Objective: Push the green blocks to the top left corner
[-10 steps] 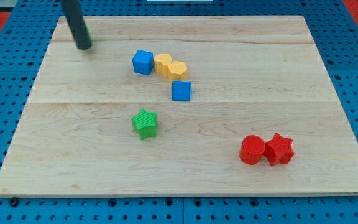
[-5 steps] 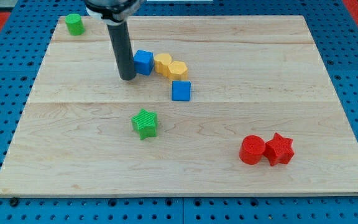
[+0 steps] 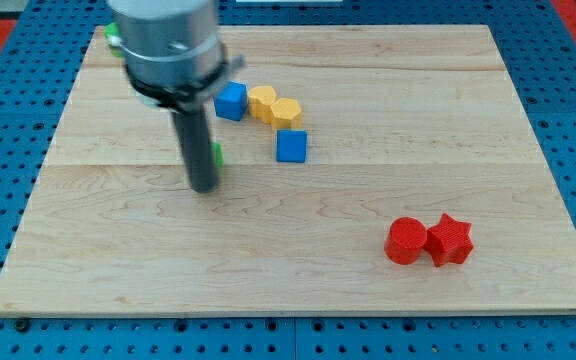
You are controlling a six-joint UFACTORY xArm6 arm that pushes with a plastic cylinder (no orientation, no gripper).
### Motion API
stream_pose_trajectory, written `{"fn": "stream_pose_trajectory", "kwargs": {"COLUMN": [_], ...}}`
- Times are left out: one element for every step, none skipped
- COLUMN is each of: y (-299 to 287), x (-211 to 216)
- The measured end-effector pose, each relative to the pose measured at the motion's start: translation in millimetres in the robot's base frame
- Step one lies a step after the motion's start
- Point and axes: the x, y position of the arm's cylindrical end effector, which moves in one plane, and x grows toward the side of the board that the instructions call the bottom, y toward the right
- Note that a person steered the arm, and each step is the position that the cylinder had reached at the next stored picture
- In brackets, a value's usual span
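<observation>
My tip (image 3: pixel 204 187) rests on the wooden board (image 3: pixel 388 90) left of centre. A green block (image 3: pixel 216 155) shows only as a sliver at the rod's right edge, just above the tip; its shape is hidden. Another green block (image 3: pixel 112 35) sits near the board's top left corner, mostly hidden behind the arm's body.
A blue cube (image 3: pixel 231 101), two yellow blocks (image 3: pixel 262 100) (image 3: pixel 286 112) and a second blue cube (image 3: pixel 291 146) lie clustered right of the rod. A red cylinder (image 3: pixel 405 241) and a red star (image 3: pixel 450 240) touch each other at the lower right.
The rod swept from the top left corner down to left of centre. The green star has shifted up and left from its earlier spot and is now mostly behind the rod.
</observation>
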Motion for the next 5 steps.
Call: {"fn": "stream_pose_trajectory", "kwargs": {"y": [-31.4,-5.3,26.8,-26.4,-82.2], "x": [-35.1,0.4,-2.6,-49.0,-64.7]}}
